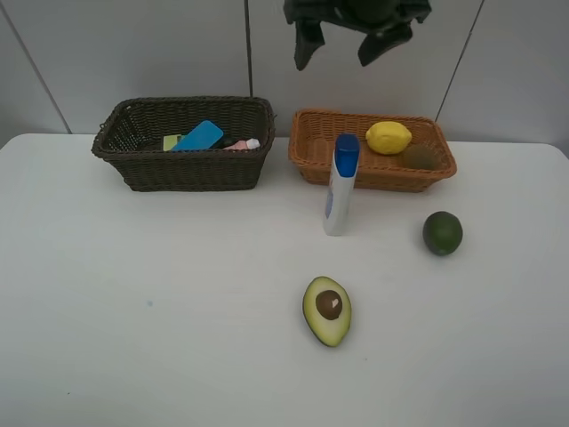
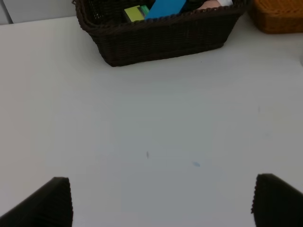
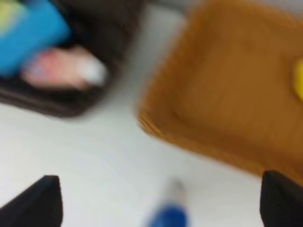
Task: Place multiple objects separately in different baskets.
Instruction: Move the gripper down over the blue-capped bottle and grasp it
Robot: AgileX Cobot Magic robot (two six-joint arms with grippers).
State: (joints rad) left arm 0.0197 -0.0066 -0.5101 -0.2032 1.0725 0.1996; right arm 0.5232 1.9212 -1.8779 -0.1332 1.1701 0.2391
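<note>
The right end effector (image 1: 342, 49) hangs wide, empty. Lemon (image 1: 388, 138) and kiwi (image 1: 420, 157) lie in the orange basket (image 1: 308, 158); blue-capped bottle (image 1: 340, 189), lime (image 1: 442, 233), halved avocado (image 1: 327, 310) wait on the counter (image 1: 133, 311).

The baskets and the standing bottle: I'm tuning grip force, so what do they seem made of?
Dark brown basket and orange basket: woven wicker or similar, matte, by the visible weave. Bottle: probably plastic, smooth white body with slight sheen, blue cap.
</note>
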